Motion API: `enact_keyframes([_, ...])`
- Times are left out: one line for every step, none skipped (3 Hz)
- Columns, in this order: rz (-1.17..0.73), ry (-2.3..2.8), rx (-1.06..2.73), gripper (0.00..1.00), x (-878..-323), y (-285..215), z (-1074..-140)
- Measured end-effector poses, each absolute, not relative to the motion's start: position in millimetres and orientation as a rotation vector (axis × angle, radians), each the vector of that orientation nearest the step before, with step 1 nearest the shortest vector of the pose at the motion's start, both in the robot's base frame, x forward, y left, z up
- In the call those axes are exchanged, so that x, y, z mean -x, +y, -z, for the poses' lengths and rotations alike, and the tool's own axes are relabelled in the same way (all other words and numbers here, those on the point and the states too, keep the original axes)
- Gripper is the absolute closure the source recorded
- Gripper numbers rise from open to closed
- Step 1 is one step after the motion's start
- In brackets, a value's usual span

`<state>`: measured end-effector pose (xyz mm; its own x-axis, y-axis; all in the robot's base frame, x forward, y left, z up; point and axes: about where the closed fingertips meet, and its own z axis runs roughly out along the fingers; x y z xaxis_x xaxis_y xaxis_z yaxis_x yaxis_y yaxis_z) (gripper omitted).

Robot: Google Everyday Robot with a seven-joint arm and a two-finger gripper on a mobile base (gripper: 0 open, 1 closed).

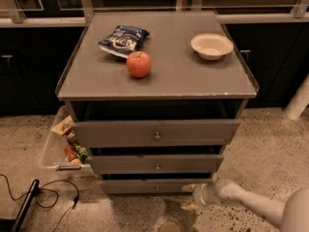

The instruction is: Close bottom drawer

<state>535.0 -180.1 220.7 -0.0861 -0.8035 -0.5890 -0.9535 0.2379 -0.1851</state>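
The bottom drawer is the narrowest grey front at the foot of the cabinet, with one small round knob. It stands a little out from the cabinet, less than the two drawers above. My gripper comes in low from the lower right, its pale fingers right at the drawer front's right end. I cannot tell if it touches the front.
On the grey cabinet top lie a red apple, a blue chip bag and a white bowl. A clear bin of snacks stands on the floor at the left. A black cable lies on the floor left.
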Motion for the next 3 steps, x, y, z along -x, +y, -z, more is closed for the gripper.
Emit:
enact_keyframes([-0.419,1.92,1.649,0.44,-493.3,-157.3,-211.9])
enact_keyframes([-0.4,1.921,1.64,0.21,-503.3,-161.0,-212.5])
enact_keyframes([-0.401,1.921,1.64,0.0,-503.3,-161.0,-212.5])
